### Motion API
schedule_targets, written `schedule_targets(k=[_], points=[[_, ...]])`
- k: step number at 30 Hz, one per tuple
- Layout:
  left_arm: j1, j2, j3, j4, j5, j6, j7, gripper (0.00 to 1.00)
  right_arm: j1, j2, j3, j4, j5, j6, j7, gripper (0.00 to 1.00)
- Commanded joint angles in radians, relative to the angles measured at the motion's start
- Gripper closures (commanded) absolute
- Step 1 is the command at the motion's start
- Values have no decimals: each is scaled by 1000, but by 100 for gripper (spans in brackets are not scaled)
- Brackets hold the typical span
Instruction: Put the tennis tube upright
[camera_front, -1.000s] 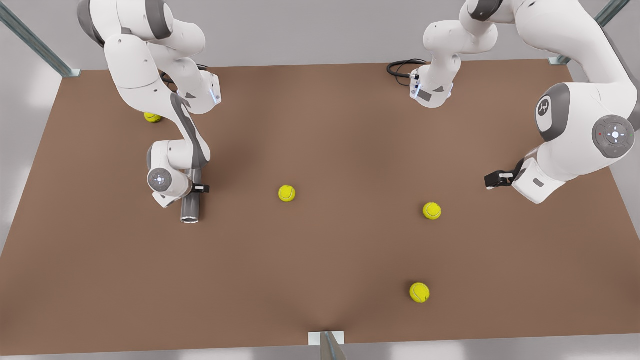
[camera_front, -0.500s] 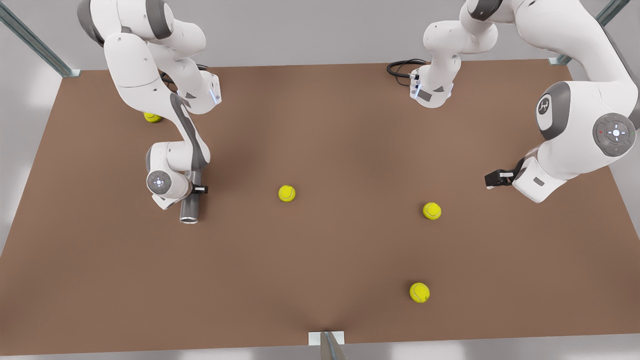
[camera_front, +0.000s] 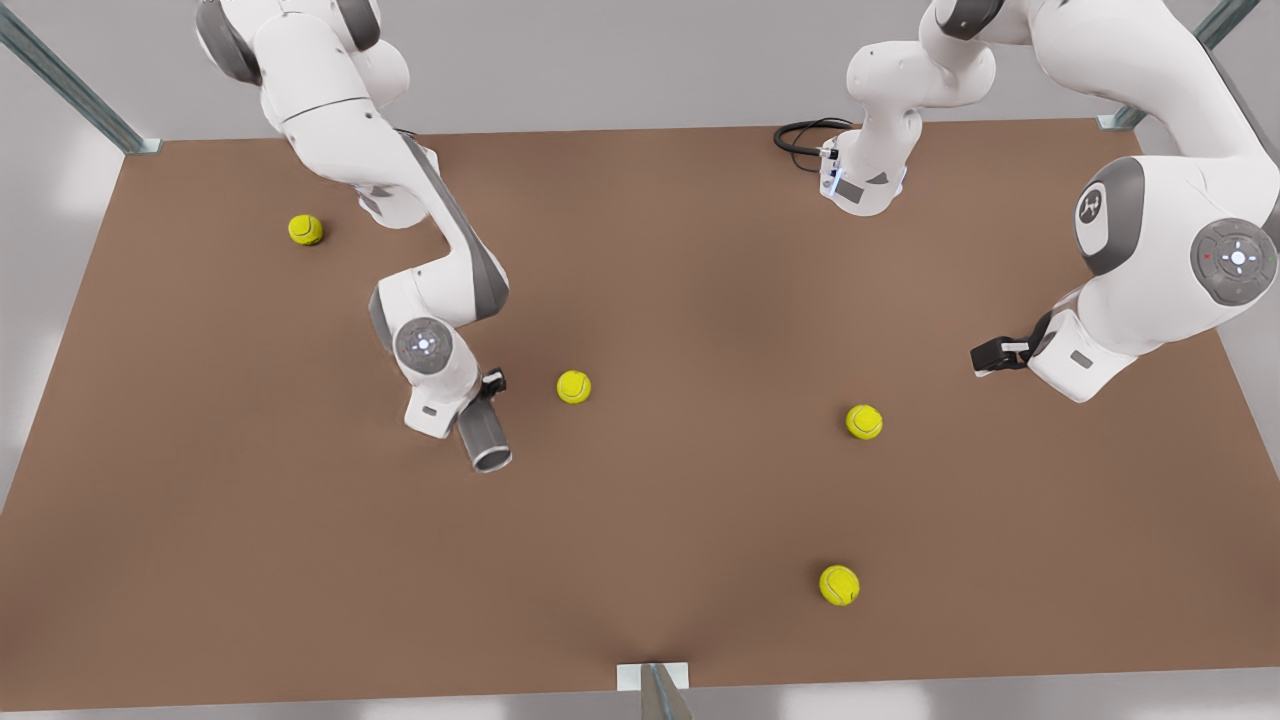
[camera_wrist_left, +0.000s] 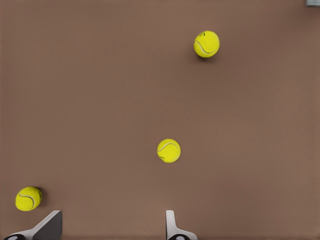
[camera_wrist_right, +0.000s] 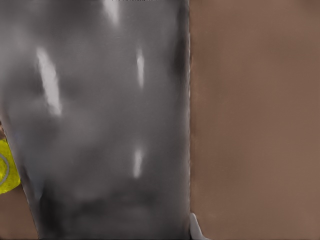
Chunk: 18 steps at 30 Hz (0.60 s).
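Carrying tennis tube (camera_front: 484, 432) rightward, right gripper (camera_front: 487, 392) clamped.

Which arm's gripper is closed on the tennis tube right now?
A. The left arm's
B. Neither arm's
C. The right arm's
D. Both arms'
C. The right wrist view looks straight onto the grey tennis tube, so the right gripper, on the front view's left, grips it off the table. The left gripper waits open above bare table and yellow tennis balls.
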<state>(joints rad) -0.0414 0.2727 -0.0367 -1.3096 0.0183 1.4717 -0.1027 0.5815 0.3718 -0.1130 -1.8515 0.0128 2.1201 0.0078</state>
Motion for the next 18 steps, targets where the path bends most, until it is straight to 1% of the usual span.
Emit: schedule_targets(k=[1, 2, 4, 5, 7, 9, 11, 13, 16, 18], points=[[0, -1, 0, 1, -1, 1, -31, 0, 96, 42, 1, 95, -11, -52, -183, 31], [0, -1, 0, 1, -3, 1, -31, 0, 171, 84, 0, 170, -13, -52, -183, 31], [0, -1, 0, 1, -3, 1, -31, 0, 245, 107, 0, 222, -29, -43, -187, 31], [0, -1, 0, 1, -3, 1, -29, 0, 284, 122, 0, 247, -77, -39, -190, 31], [0, 0, 0, 1, -5, 1, -31, 0, 400, 196, 1, 365, -175, -42, -190, 31], [0, 0, 0, 1, -3, 1, -31, 0, 440, 254, 1, 437, -272, -35, -276, 31], [0, 2, 0, 1, -3, 1, -31, 0, 440, 320, 1, 534, -306, -28, -534, 31], [0, 2, 0, 1, -3, 1, -31, 0, 431, 352, -10, 581, -310, 37, -684, 31], [0, 3, 0, 1, -3, 1, -34, 0, 434, 392, -20, 601, -312, 80, -746, 31], [0, 6, 0, 1, -3, 2, -34, 0, 436, 458, -25, 670, -332, 80, -784, 30]])
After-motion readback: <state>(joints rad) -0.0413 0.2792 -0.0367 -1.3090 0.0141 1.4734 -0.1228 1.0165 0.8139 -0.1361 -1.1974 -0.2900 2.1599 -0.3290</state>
